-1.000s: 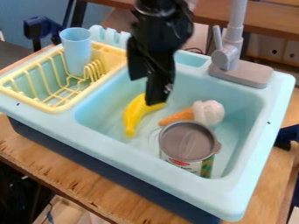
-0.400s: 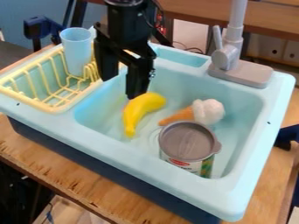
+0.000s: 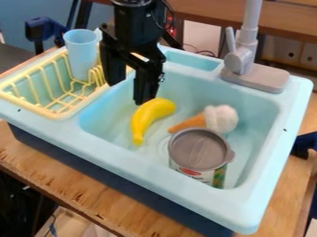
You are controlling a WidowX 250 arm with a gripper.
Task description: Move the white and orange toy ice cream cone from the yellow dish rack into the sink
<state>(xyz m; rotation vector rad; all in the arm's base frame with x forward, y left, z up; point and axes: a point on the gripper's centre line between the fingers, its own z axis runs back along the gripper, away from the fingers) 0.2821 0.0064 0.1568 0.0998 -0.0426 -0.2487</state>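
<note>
Hanging open and empty at the upper left of the frame, the gripper [image 3: 127,92] has one fingertip near the banana [image 3: 149,115], left of centre in the sink [image 3: 114,150]. It looks like positioning, short of any grasp; gripping the banana would call for straddling it from slightly farther right, clear of the can [image 3: 199,150].
</note>
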